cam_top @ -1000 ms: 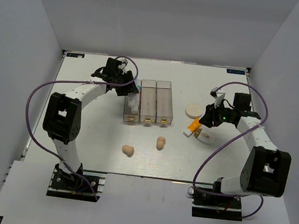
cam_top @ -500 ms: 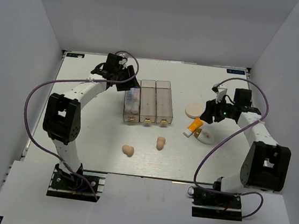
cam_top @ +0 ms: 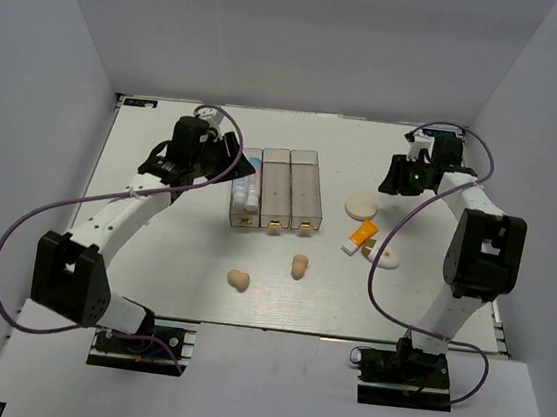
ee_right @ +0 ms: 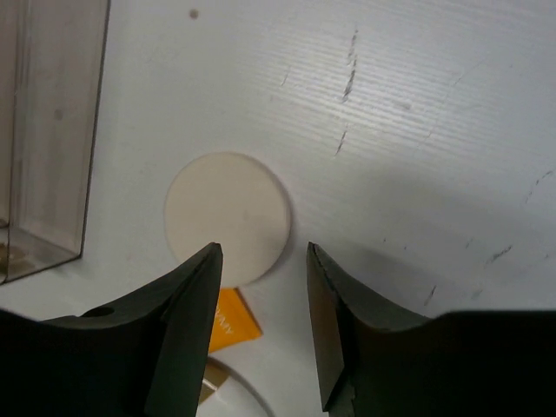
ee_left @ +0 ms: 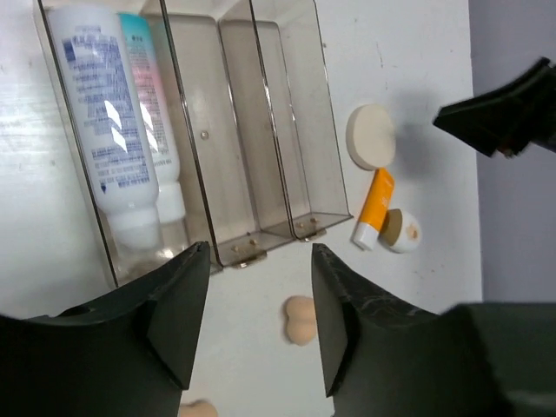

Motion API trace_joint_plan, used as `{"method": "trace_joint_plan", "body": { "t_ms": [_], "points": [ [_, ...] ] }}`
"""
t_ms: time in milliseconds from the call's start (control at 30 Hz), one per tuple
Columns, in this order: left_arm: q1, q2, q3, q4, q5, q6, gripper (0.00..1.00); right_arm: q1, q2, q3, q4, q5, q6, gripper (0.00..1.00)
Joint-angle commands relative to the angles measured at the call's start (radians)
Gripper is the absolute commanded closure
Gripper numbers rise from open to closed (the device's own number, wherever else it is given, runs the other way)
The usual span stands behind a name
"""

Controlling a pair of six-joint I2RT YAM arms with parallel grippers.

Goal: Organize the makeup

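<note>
On the white tabletop [cam_top: 152,255], nearest the arm bases, two beige egg-shaped sponges [cam_top: 238,280] are seen lying loose and apart. Farther back on the right, an orange-and-white tube [cam_top: 360,237] is found touching a white oval pad [cam_top: 386,256], with a round cream puff [cam_top: 362,206] just beyond them. Level with the puff, a clear three-compartment plastic box [cam_top: 276,193] is set. Its left compartment holds a white tube with a blue-printed label beside another with a pink-and-blue label [ee_left: 109,122], and the other two are bare. A slip is judged likely if the thin, flat puff is pinched from above, since the fingers could scrape the tabletop or skid off its edge. The light box could also be nudged by a low pass. The left arm is stretched diagonally toward the far left, its left end effector [ee_left: 261,261] spread and empty above the box's near end. The right arm is extended far along the right side, its right end effector [ee_right: 263,250] spread, empty and aimed down over the puff.
</note>
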Motion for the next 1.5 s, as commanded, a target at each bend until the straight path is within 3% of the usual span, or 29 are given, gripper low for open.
{"method": "trace_joint_plan", "body": {
  "t_ms": [0,200,467,633,767,867,1000,1467],
  "points": [
    [-0.016,-0.089,-0.066,0.000,0.000,-0.020,0.39,0.002,0.100,0.120,-0.028,0.023,0.097,0.50],
    [-0.016,-0.224,-0.191,-0.083,-0.022,-0.043,0.29,0.004,0.215,0.174,-0.068,0.042,0.121,0.44],
    [-0.025,-0.388,-0.317,-0.173,-0.046,-0.093,0.28,0.019,0.272,0.191,-0.132,0.017,0.115,0.45],
    [-0.025,-0.411,-0.351,-0.179,-0.039,-0.109,0.28,0.036,0.286,0.166,-0.146,0.023,0.103,0.46],
    [-0.025,-0.411,-0.368,-0.183,-0.033,-0.116,0.28,0.066,0.304,0.158,-0.152,0.028,0.109,0.56],
    [-0.025,-0.413,-0.383,-0.184,-0.023,-0.122,0.28,0.065,0.309,0.160,-0.157,0.020,0.111,0.70],
    [-0.025,-0.425,-0.417,-0.175,0.004,-0.136,0.28,0.058,0.289,0.178,-0.169,-0.029,0.083,0.98],
    [-0.025,-0.399,-0.521,-0.164,0.078,-0.152,0.28,0.088,-0.001,0.255,-0.152,-0.325,-0.043,1.00]
  ]
}}
